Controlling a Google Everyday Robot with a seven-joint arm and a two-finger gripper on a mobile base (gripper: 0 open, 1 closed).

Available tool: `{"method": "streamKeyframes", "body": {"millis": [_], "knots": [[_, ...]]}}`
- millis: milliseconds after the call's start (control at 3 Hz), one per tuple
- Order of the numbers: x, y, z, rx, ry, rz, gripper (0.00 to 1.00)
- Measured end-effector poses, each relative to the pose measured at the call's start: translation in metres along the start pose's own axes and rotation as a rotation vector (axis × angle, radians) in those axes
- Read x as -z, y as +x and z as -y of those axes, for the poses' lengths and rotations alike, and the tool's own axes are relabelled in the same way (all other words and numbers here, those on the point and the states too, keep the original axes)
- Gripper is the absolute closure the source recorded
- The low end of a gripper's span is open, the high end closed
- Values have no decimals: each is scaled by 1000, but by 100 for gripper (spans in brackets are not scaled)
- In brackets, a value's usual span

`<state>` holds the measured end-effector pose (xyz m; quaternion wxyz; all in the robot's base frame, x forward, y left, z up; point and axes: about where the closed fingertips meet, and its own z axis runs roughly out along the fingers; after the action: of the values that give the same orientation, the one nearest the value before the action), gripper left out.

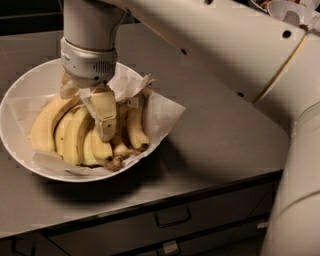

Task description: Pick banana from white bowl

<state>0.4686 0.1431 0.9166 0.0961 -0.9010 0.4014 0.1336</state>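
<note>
The white bowl (pixel 20 95) sits on the left of the grey counter, lined with crumpled white paper (pixel 162 112) and holding several bananas. The banana (pixel 45 127), long, curved and pale yellow, lies at the left of the bunch. My gripper (pixel 86 116) reaches straight down into the bowl and is open. One beige finger (pixel 104 115) rests among the middle bananas, and the other finger (pixel 67 90) shows only partly at the back by the long banana's upper end. Shorter brown-tipped bananas (pixel 134 127) lie to the right of the finger.
The grey counter (pixel 215 145) extends right of the bowl. Its front edge runs above drawers with a handle (pixel 172 217). My arm (pixel 225 45) crosses the upper right. Smaller white bowls (pixel 292 11) stand at the far top right.
</note>
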Motion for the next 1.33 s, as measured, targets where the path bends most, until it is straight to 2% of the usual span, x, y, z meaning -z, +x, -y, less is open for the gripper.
{"method": "streamKeyframes", "body": {"millis": [667, 1333], "knots": [[-2, 4, -2, -17, -15, 6, 32], [4, 3, -2, -20, -19, 3, 32]]}}
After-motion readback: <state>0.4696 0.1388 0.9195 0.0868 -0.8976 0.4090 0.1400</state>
